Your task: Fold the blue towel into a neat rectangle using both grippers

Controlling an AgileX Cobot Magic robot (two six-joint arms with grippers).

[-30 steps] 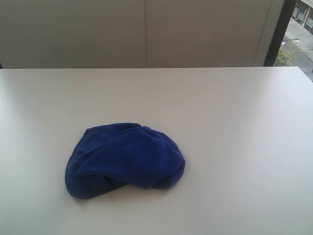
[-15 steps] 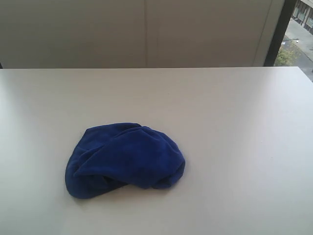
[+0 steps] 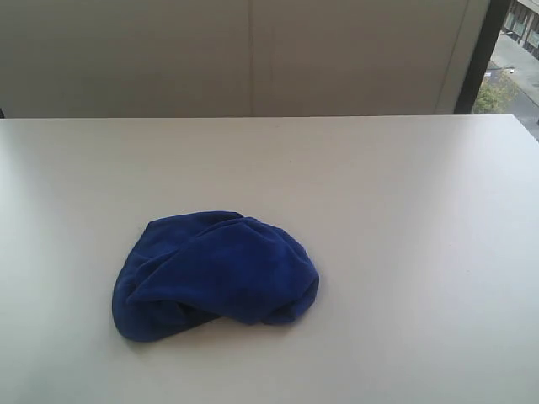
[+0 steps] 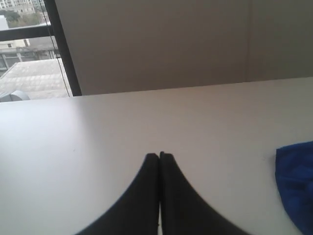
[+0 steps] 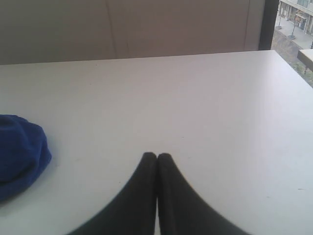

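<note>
The blue towel (image 3: pixel 215 275) lies crumpled in a rounded heap on the white table (image 3: pixel 404 194), left of centre and towards the front in the exterior view. Neither arm shows in that view. In the left wrist view my left gripper (image 4: pixel 159 155) is shut with nothing between its black fingers, and an edge of the blue towel (image 4: pixel 296 183) shows off to one side, apart from it. My right gripper (image 5: pixel 157 155) is likewise shut and empty, with the blue towel (image 5: pixel 19 154) lying well clear of its tips.
A pale wall (image 3: pixel 253 55) runs behind the table's far edge. A dark window frame (image 3: pixel 476 55) with a street outside stands at the back right. The left wrist view shows another window frame (image 4: pixel 61 46).
</note>
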